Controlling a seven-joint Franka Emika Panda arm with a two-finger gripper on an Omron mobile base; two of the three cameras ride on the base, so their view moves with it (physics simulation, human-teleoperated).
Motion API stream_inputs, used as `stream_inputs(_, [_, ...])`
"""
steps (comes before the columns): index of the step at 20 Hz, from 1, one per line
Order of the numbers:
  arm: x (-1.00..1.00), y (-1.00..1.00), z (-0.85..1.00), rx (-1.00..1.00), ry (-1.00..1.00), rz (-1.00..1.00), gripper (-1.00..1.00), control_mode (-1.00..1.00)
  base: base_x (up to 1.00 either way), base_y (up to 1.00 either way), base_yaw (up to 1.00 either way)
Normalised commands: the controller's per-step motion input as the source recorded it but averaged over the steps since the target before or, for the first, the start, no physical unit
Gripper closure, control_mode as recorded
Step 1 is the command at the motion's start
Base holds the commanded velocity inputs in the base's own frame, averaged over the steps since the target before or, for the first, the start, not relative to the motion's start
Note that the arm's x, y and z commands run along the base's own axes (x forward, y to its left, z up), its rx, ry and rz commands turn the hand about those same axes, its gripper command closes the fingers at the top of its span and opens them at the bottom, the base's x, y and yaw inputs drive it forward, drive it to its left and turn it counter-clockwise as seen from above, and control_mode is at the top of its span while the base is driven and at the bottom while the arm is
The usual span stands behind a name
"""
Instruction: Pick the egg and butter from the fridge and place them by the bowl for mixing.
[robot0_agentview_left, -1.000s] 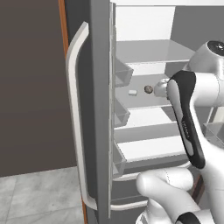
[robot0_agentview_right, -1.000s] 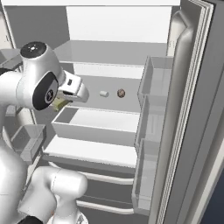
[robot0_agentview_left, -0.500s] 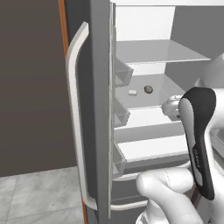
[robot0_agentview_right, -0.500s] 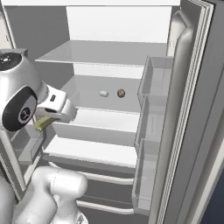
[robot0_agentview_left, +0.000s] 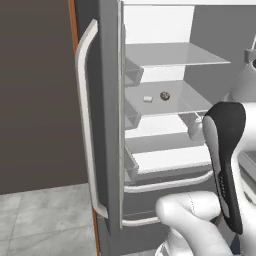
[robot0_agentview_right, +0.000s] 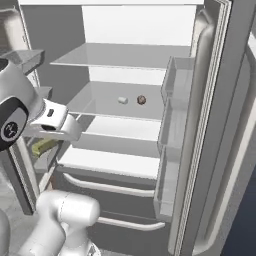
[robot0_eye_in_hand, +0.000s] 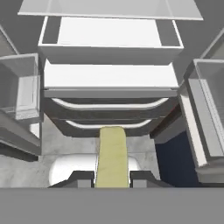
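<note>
The open fridge (robot0_agentview_right: 200, 150) keeps the egg (robot0_agentview_right: 141, 100) on its centre-frame shelf; the claw (robot0_eye_in_hand: 112, 175) grips the butter (robot0_eye_in_hand: 112, 155).

butter (robot0_eye_in_hand: 112, 155): near end cut off behind the grey band between the fingertips (robot0_eye_in_hand: 84, 178), so grip contact not visible. In right base view only a sliver of butter (robot0_agentview_right: 43, 145) shows below the gripper (robot0_agentview_right: 70, 131). egg (robot0_agentview_right: 141, 100) on fridge (robot0_agentview_right: 125, 65) shelf too small for detail; small white item (robot0_agentview_right: 123, 100) beside it unidentifiable.
</note>
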Motion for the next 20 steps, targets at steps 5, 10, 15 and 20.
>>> stream_inputs(5, [0.0, 0.0, 0.0, 0.0, 0.0, 0.0, 1.0, 1.0, -1.0, -0.27, 0.02])
stream_inputs(10, [0.0, 0.0, 0.0, 0.0, 0.0, 0.0, 1.0, 1.0, -0.69, -0.13, 0.49])
stream_inputs(15, [0.0, 0.0, 0.0, 0.0, 0.0, 0.0, 1.0, 1.0, -0.11, 0.0, 1.0])
stream_inputs(20, [0.0, 0.0, 0.0, 0.0, 0.0, 0.0, 1.0, 1.0, -0.1, 0.0, 1.0])
